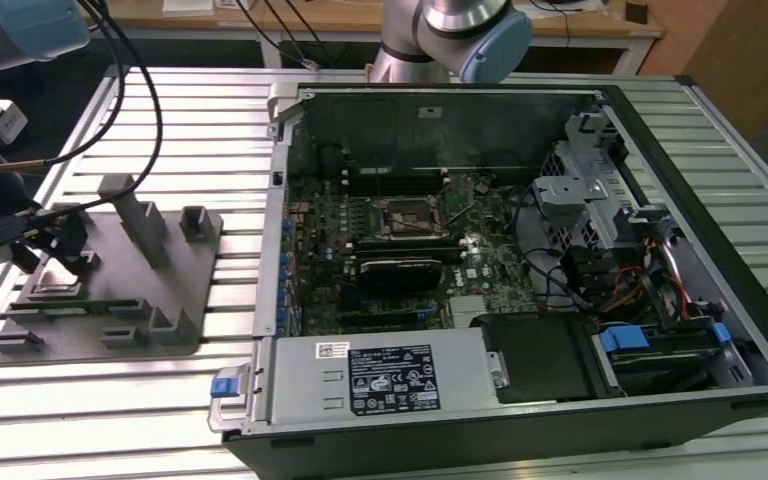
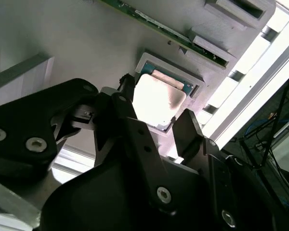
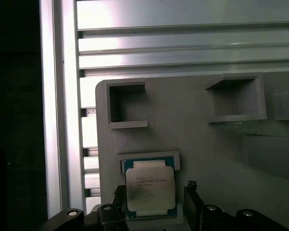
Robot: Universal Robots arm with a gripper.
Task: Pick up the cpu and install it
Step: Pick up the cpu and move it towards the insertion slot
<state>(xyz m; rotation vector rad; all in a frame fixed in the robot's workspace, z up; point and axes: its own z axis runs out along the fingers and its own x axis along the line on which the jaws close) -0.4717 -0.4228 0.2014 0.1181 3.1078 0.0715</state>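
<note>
Tool (image 3: 154, 192) spread wide, straddling cpu (image 3: 150, 185) seated in recess of grey fixture tray (image 3: 216, 149).

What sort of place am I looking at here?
Probably a robotics lab bench for computer assembly: an open computer case on a slotted aluminium table, a grey tray holding a cpu.
</note>
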